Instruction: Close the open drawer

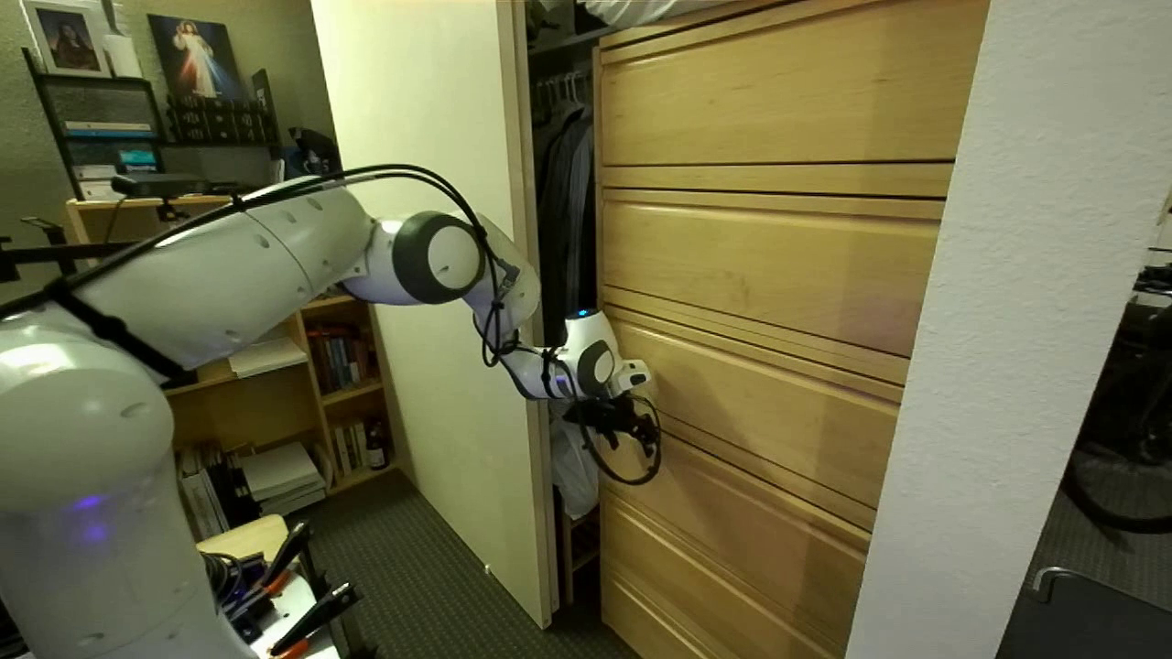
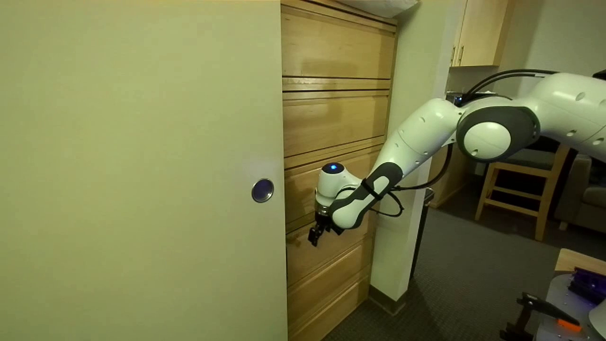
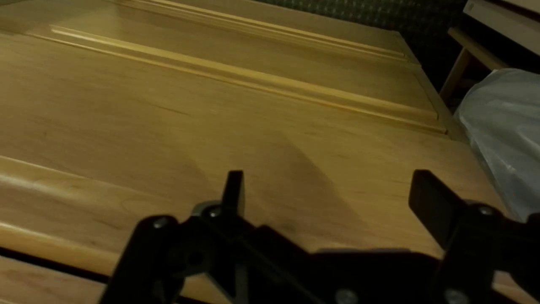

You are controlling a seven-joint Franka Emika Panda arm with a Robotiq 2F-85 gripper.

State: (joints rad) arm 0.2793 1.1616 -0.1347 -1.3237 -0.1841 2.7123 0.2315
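While claw hangs spread — drawer front, door edge near.

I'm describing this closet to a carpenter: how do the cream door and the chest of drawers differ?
The cream door is flat and smooth; the chest of drawers is divided horizontally. The door's face is cream; the chest is golden wood. The door bears a round pull; the chest shows no handles. Both stand upright.
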